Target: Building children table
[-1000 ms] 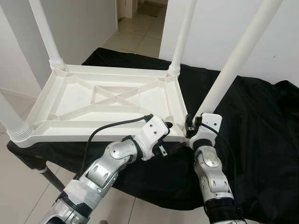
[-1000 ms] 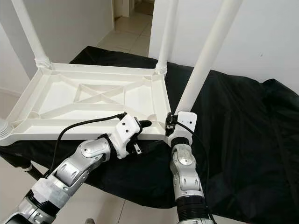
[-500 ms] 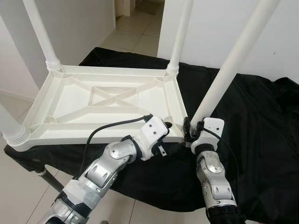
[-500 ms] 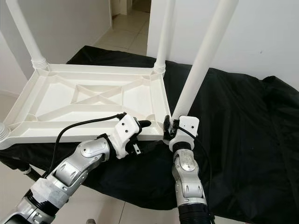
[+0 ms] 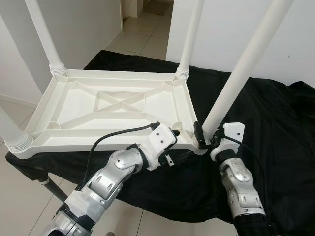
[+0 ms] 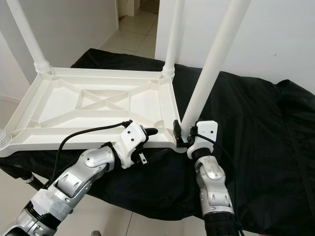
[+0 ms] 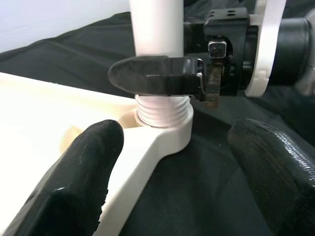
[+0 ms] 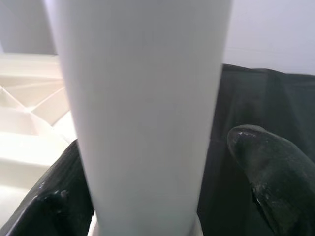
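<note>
**Seating the last leg squarely**

Here the white plastic child's tabletop lies upside down, ribs up, across the middle and left of the eye views, on a surface draped in black cloth. White round legs rise from its corners: two at the far corners and one at the near left corner, cut by the frame's left edge.

The fourth white leg runs from the top right of the frame down to the near right corner socket. The right hand's open fingers stand around it just above the socket, one black finger across the leg's front in the left wrist view, where ribbed thread still shows between finger and socket. I judge the leg is not fully home. To do this well, keep the leg upright in the socket while turning or pressing, or the thread may bind.

The left hand sits at the tabletop's near edge, just left of that corner, fingers spread with nothing between them; it could steady the rim.

The legs' upper ends are cut off. How deep the thread sits inside the socket is hidden, and so is what supports the cloth.
</note>
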Controlling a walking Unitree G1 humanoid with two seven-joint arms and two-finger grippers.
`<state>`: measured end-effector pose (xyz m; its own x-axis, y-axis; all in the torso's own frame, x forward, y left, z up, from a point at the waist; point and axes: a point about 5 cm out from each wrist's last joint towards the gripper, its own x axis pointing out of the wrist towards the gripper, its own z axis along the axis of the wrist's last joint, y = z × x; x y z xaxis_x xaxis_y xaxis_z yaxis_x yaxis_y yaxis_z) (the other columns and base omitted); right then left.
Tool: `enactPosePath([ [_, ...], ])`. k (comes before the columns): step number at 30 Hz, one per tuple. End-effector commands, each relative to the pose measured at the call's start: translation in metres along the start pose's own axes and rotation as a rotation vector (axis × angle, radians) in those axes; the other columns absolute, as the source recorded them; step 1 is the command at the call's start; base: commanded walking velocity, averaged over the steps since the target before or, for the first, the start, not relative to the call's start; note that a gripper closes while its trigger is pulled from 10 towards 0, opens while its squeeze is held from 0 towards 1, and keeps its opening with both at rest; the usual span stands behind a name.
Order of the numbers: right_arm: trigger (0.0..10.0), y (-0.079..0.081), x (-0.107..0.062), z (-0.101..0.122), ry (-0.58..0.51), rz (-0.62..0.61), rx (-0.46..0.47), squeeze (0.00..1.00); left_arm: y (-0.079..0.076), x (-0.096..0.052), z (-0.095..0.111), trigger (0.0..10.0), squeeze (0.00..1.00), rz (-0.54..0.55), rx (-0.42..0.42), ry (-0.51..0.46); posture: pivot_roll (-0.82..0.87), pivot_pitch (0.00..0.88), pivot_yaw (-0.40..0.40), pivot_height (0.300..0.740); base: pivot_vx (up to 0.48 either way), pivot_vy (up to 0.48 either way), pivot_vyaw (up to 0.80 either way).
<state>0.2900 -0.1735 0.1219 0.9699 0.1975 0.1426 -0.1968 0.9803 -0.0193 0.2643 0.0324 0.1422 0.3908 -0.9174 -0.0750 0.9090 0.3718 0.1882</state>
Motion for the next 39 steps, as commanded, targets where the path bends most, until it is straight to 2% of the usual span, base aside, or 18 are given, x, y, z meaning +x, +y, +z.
enactPosePath([
  [1, 10.0, -0.001, 0.0, -0.002, -0.001, 0.055, -0.004, 0.0, -0.007, 0.0, -0.003, 10.0, 0.0, -0.096, 0.003, 0.007, -0.05, 0.0, -0.049, 0.74, 0.0, 0.0, 0.0],
  [2, 10.0, -0.001, 0.0, -0.002, -0.001, 0.055, -0.004, 0.0, -0.007, 0.0, -0.003, 10.0, 0.0, -0.096, 0.003, 0.007, -0.05, 0.0, -0.049, 0.74, 0.0, 0.0, 0.0],
  [3, 10.0, -0.001, 0.002, -0.002, 0.005, 0.114, -0.016, 0.0, -0.008, 0.001, -0.001, 10.0, 0.0, -0.111, -0.014, -0.002, -0.05, 0.0, -0.05, 0.74, 0.0, 0.0, 0.0],
  [6, 10.0, -0.001, 0.002, -0.002, 0.005, 0.114, -0.016, 0.0, -0.008, 0.001, -0.001, 10.0, 0.0, -0.111, -0.014, -0.002, -0.05, 0.0, -0.05, 0.74, 0.0, 0.0, 0.0],
  [8, 10.0, -0.005, 0.01, -0.003, 0.039, 0.248, -0.025, 0.0, -0.007, 0.003, 0.004, 10.0, 0.0, -0.122, 0.008, -0.006, -0.03, 0.0, -0.047, 0.74, 0.0, 0.0, 0.0],
  [9, 10.0, -0.005, 0.01, -0.003, 0.039, 0.248, -0.025, 0.0, -0.007, 0.003, 0.004, 10.0, 0.0, -0.122, 0.008, -0.006, -0.03, 0.0, -0.047, 0.74, 0.0, 0.0, 0.0],
  [10, 10.0, -0.007, 0.013, -0.003, 0.05, 0.298, -0.029, 0.0, -0.006, 0.003, 0.006, 10.0, 0.0, -0.123, 0.019, -0.008, -0.02, 0.0, -0.046, 0.74, 0.0, 0.0, 0.0],
  [18, 10.0, -0.012, 0.018, -0.006, 0.067, 0.376, -0.047, 0.0, -0.002, 0.001, 0.006, 10.0, 0.0, -0.116, 0.044, 0.004, -0.02, 0.0, -0.046, 0.74, 0.0, 0.0, 0.0],
  [19, 4.8, -0.013, 0.019, -0.007, 0.075, 0.391, -0.049, 0.0, -0.001, 0.001, 0.006, 10.0, 0.0, -0.112, 0.047, 0.004, -0.01, 0.0, -0.048, 0.74, 0.0, 0.0, 0.0],
  [20, 4.8, -0.013, 0.019, -0.007, 0.075, 0.391, -0.049, 0.0, -0.001, 0.001, 0.006, 10.0, 0.0, -0.112, 0.047, 0.004, -0.01, 0.0, -0.048, 0.74, 0.0, 0.0, 0.0],
  [21, 0.3, -0.014, 0.021, -0.008, 0.082, 0.402, -0.041, 0.0, -0.001, 0.001, 0.006, 10.0, 0.0, -0.108, 0.048, 0.003, -0.01, 0.0, -0.05, 0.74, 0.0, 0.0, 0.0],
  [23, 0.0, -0.015, 0.021, -0.009, 0.086, 0.407, -0.038, 0.0, -0.001, 0.001, 0.006, 10.0, 0.0, -0.105, 0.049, 0.001, -0.01, 0.0, -0.05, 0.74, 0.0, 0.0, 0.0],
  [31, 0.0, -0.02, 0.019, -0.011, 0.081, 0.419, -0.018, 0.0, 0.002, 0.004, 0.007, 10.0, 0.0, -0.084, 0.052, -0.009, -0.02, 0.0, -0.056, 0.74, 0.0, 0.0, 0.0],
  [32, 8.1, -0.021, 0.018, -0.011, 0.073, 0.41, -0.007, 0.0, 0.002, 0.005, 0.007, 10.0, 0.0, -0.084, 0.053, -0.01, -0.02, 0.0, -0.054, 0.74, 0.0, 0.0, 0.0],
  [34, 8.1, -0.022, 0.017, -0.011, 0.071, 0.404, -0.001, 0.0, 0.002, 0.005, 0.007, 10.0, 0.0, -0.083, 0.053, -0.01, -0.02, 0.0, -0.054, 0.74, 0.0, 0.0, 0.0],
  [35, 10.0, -0.019, 0.016, -0.01, 0.054, 0.392, 0.023, 0.0, 0.003, 0.005, 0.007, 10.0, 0.0, -0.082, 0.055, -0.012, -0.02, 0.0, -0.053, 0.74, 0.0, 0.0, 0.0],
  [39, 10.0, -0.017, 0.015, -0.009, 0.041, 0.37, 0.046, 0.0, 0.004, 0.005, 0.007, 10.0, 0.0, -0.081, 0.057, -0.013, -0.03, 0.0, -0.055, 0.74, 0.0, 0.0, 0.0],
])
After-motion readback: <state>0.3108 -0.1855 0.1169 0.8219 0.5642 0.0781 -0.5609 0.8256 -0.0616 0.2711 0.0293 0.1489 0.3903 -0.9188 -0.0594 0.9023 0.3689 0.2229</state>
